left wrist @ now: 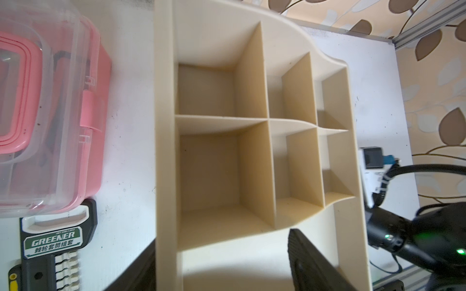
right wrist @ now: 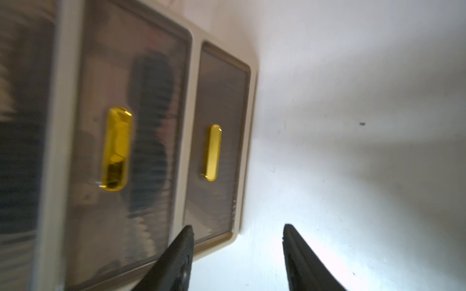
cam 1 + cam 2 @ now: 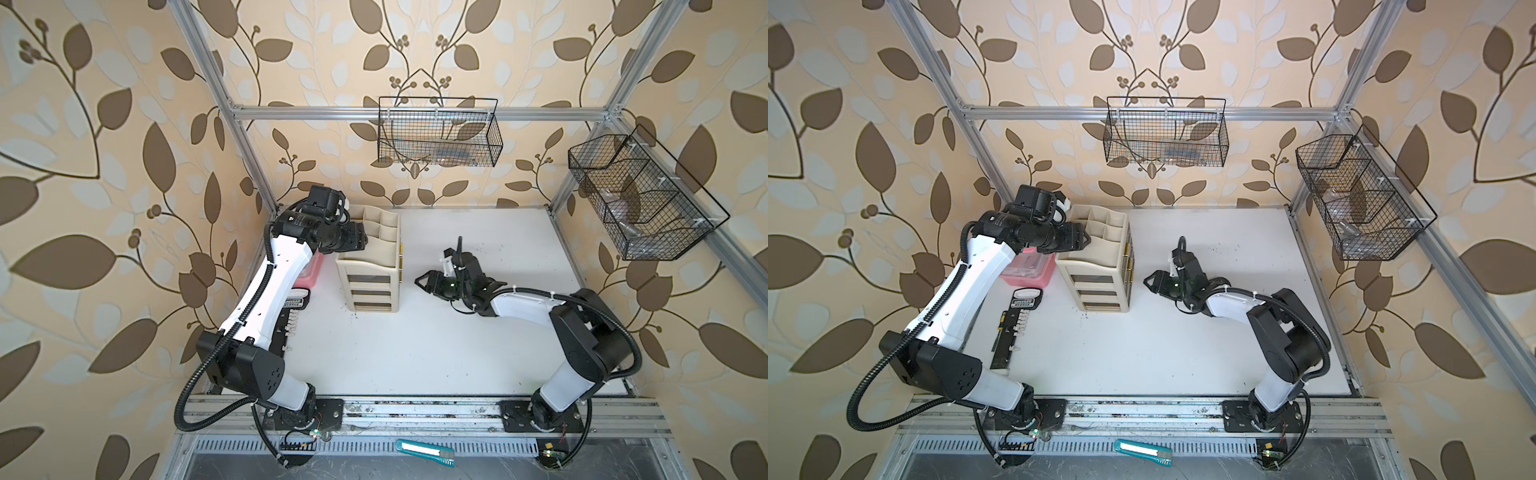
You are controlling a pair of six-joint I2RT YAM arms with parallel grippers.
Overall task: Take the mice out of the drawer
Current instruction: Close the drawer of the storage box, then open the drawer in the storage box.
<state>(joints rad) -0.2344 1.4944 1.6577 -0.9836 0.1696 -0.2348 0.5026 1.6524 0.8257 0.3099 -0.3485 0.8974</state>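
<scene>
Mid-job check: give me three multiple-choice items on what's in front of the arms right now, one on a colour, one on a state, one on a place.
1. The drawer handles are: A black; B gold; C white.
2. The right gripper is: A shut on a handle; B shut with nothing in it; C open and empty.
3. The left gripper is: A down at the drawer handles; B over the open top compartments of the organizer; C touching the right gripper.

Answers: B, both handles shine gold in the right wrist view. C, its jaws stand apart with nothing between them. B, the left wrist view looks down into the compartments.
</scene>
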